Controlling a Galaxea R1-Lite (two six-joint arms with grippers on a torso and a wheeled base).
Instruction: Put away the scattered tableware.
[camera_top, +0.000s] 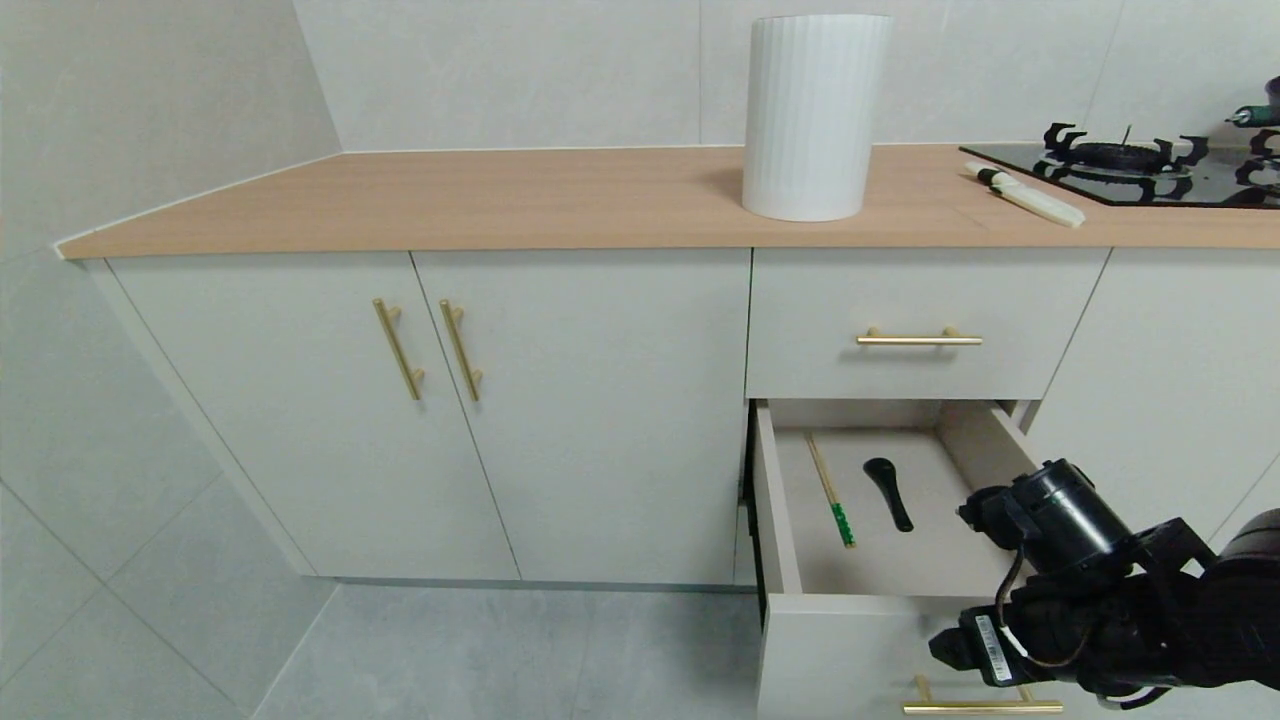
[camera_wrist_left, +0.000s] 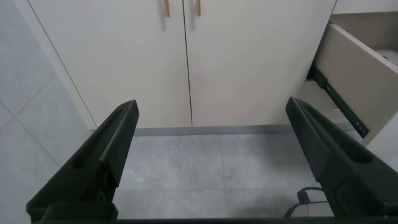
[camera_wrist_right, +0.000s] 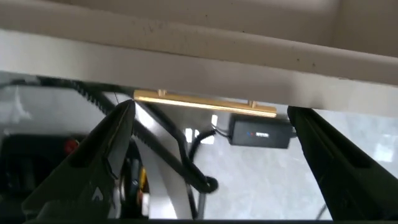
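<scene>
R gripper (camera_wrist_right: 211, 112) jaws spread wide; drawer (camera_top: 776, 500) front edge just ahead, handle (camera_wrist_right: 205, 104) in line btwn tips. Chopsticks (camera_top: 830, 495) & spoon (camera_top: 888, 492) lie inside drawer, apart. L gripper (camera_wrist_left: 209, 106) jaws spread over open floor (camera_wrist_left: 205, 168), doors (camera_wrist_left: 186, 56) ahead.

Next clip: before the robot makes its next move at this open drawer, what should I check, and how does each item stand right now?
1. Chopsticks and black spoon lie flat inside the open drawer: ok.
2. Nothing sticks up over the drawer's rim that could block closing: ok.
3. Right gripper is open and faces the drawer handle: ok.
4. Right gripper's fingers are in contact with the handle: not ok, they do not touch it.
5. Left gripper is open and empty, over the floor by the cabinet doors: ok.
6. Counter is free of tableware: not ok, a white utensil lies beside the stove.
</scene>
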